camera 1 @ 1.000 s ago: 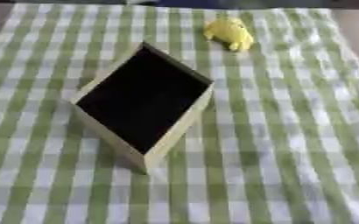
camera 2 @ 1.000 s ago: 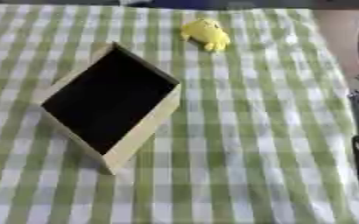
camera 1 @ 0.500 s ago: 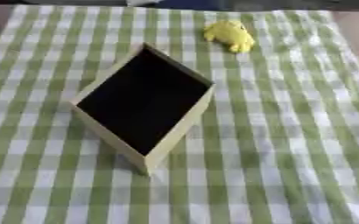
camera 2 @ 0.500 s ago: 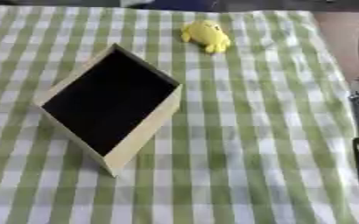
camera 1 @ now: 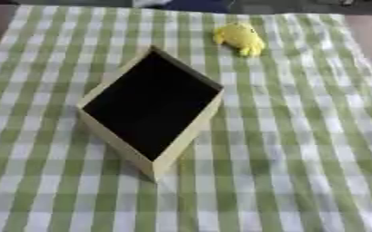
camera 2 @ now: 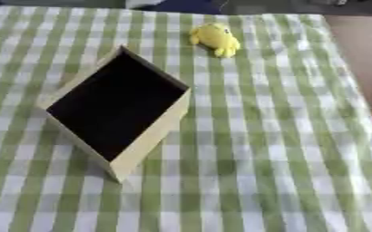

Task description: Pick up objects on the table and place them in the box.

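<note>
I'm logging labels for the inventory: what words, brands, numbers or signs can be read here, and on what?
None: no readable text on the box, the yellow object or the green checked cloth.

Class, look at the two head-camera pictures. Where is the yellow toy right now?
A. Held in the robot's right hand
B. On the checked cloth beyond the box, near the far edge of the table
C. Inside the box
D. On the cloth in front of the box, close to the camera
B: the yellow toy lies on the green checked cloth past the open box, apart from it, and no hand shows.
</note>
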